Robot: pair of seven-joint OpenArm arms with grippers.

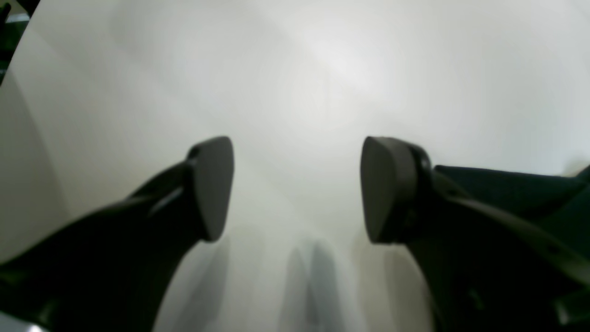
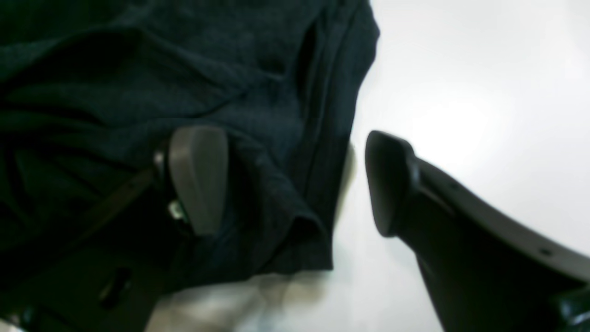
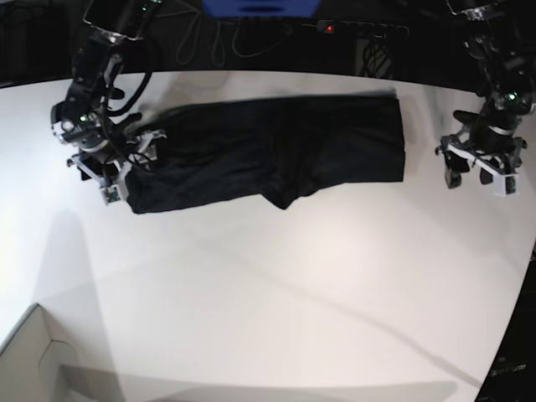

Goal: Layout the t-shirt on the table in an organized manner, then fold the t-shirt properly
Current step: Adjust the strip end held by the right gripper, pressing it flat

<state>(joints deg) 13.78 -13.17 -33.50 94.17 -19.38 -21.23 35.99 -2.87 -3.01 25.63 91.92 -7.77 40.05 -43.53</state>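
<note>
The black t-shirt point(image 3: 268, 151) lies stretched sideways across the far part of the white table point(image 3: 268, 285), rumpled, with a fold bulging at its near edge. My right gripper point(image 3: 99, 182) is at the shirt's left end. In the right wrist view this gripper point(image 2: 295, 184) is open and straddles the t-shirt's point(image 2: 184, 69) edge: one finger point(image 2: 198, 180) is over the cloth, the other point(image 2: 389, 184) over bare table point(image 2: 484, 92). My left gripper point(image 3: 477, 177) hovers right of the shirt, apart from it. It stands open point(image 1: 299, 189) over the table point(image 1: 322, 69), with a strip of t-shirt point(image 1: 507, 189) behind one finger.
A pale cardboard box corner point(image 3: 33, 360) sits at the table's near left. Cables and a power strip point(image 3: 327, 27) run along the dark back edge. The table's curved edge falls away at the right point(image 3: 523, 276).
</note>
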